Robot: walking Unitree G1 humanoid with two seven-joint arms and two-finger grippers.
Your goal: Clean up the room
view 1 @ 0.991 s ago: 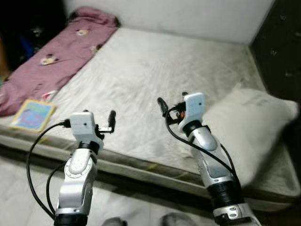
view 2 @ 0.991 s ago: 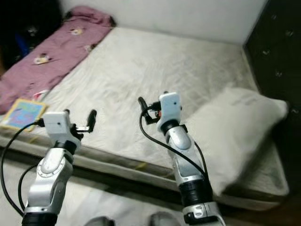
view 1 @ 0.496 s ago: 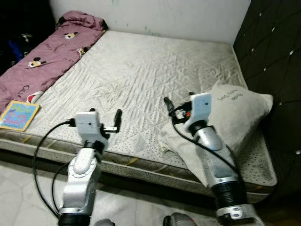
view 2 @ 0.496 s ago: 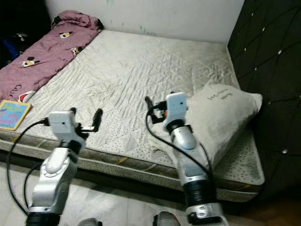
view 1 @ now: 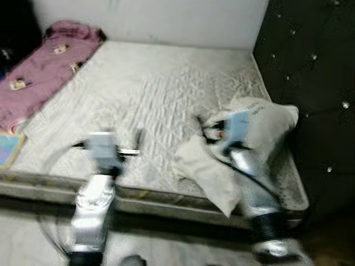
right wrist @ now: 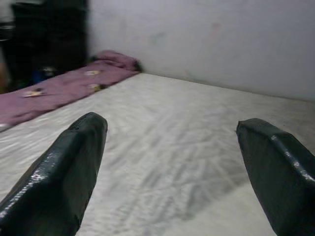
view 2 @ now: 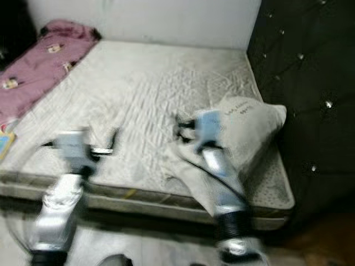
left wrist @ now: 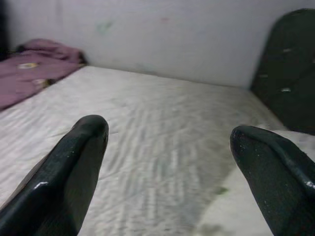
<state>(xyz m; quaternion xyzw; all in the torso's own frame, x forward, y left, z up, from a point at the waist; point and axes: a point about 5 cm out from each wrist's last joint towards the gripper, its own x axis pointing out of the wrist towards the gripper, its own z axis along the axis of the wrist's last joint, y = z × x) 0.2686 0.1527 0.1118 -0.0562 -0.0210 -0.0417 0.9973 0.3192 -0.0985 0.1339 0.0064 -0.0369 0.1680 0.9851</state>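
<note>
Judged an approach step. Left of the pillow [view 1: 252, 124] lie a pink blanket [view 1: 39, 72] along the mattress's [view 1: 150, 83] far-left edge, then the left gripper [left wrist: 167, 162] and right gripper [right wrist: 170, 167], both spread wide, empty. The pillow (blurred) sits by the headboard [view 1: 310, 83], long axis across the bed; next, reach right.

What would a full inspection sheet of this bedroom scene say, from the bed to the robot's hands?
Surface: bare quilted mattress, unmade.
Job's things: off-white pillow by the dark headboard; pink blanket bunched along the far left edge.
Clutter: colourful book at the mattress's left corner.
End effectors: left end effector open, over the mattress; right end effector open, near the pillow.
Cables: black cable along the right arm.
Surroundings: white wall behind the bed; head views blurred.
</note>
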